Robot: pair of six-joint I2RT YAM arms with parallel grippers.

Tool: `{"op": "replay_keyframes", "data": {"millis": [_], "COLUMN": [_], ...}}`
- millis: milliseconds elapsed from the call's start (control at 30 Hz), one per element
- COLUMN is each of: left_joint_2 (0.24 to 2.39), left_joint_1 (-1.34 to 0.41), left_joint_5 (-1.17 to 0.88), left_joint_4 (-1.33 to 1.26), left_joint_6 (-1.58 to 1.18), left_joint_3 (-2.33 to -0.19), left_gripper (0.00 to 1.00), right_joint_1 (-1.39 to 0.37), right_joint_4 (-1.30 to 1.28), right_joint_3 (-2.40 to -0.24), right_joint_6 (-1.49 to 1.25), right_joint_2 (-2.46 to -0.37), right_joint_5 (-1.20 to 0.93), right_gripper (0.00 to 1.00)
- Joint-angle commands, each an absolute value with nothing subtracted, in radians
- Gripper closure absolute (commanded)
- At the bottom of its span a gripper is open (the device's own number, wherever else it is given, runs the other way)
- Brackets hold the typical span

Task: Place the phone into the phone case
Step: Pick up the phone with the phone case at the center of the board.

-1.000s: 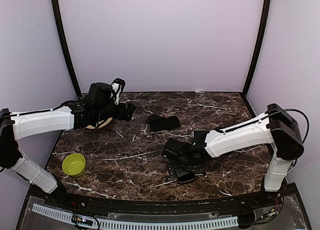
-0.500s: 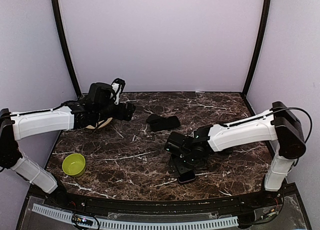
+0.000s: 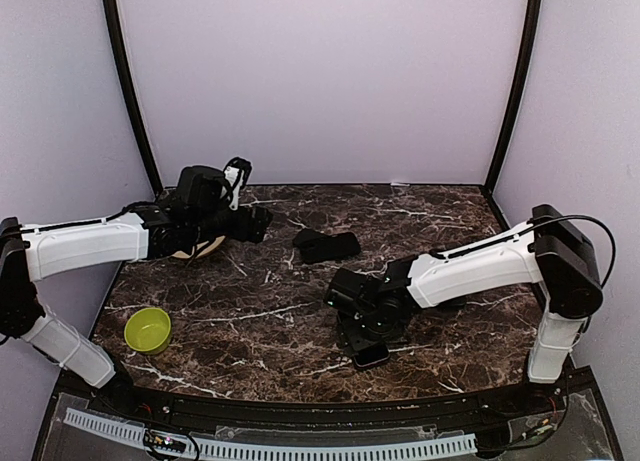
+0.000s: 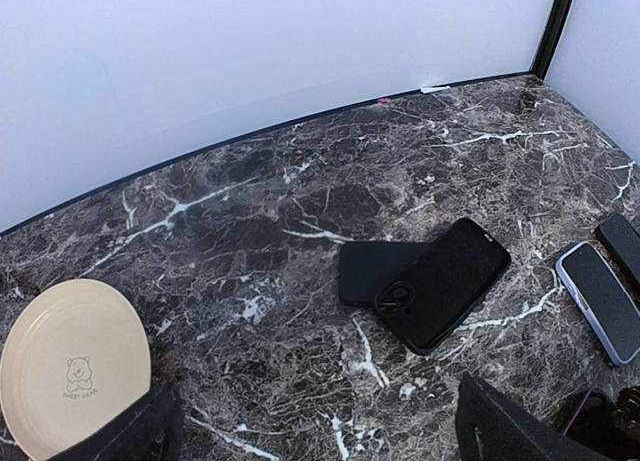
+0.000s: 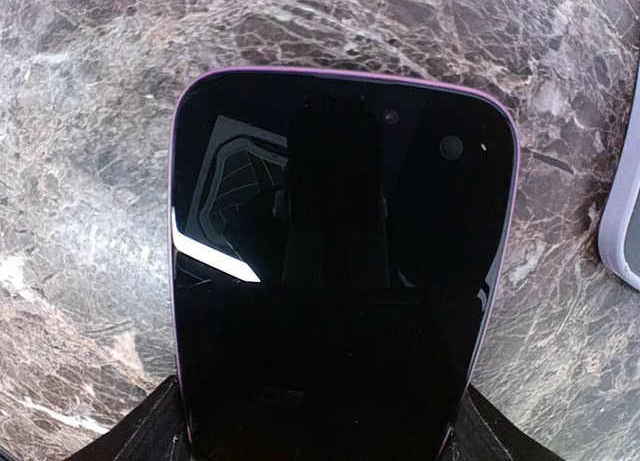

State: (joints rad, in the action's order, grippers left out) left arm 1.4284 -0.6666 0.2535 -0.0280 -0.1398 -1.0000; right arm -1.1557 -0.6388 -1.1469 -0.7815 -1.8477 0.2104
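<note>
The right jaws (image 5: 320, 426) grasp the purple-edged phone (image 5: 340, 241) at its near end; its long axis points straight out from them, screen up. The left jaws (image 4: 320, 436) are released, with the black phone case (image 4: 445, 281) ahead of them on the worktop (image 4: 250, 201).

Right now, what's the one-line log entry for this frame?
stage: grasp | right gripper: gripping purple-edged phone | left gripper: open, empty | black case: on table, untouched

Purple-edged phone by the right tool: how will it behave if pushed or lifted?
The phone looks like a rigid slab, so likely no flex. Its glossy glass shows sharp reflections, so probably slick. Flat and thin, it should slide on the marble table, not roll or tip.
</note>
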Motion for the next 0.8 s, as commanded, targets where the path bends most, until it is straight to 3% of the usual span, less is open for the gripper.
{"op": "replay_keyframes", "data": {"millis": [0,433,767], "left_joint_2": [1.442,1.453,1.454], "left_joint_1": [-0.668,-0.702,-0.824], "left_joint_5": [0.256,0.151,-0.143], "left_joint_4": [-0.024,-0.074,-0.379], "left_joint_6": [-0.143,-0.151,-0.299], "left_joint_3": [-1.02,-0.992,-0.839], "left_gripper": [0.04,0.09,0.07], "right_joint_1": [-1.156,-1.187,-1.19], "right_joint_4": [-0.658,-0.503,-0.357], "right_joint_3": [-1.115,-1.102,-1.072], "right_joint_6": [-0.773,-0.751,-0.693], "right_joint_2": [-1.893,-1.773,-1.658], "right_joint_5": [0.224,0.327,0.503], "right_gripper": [0.42,0.74,0.77]}}
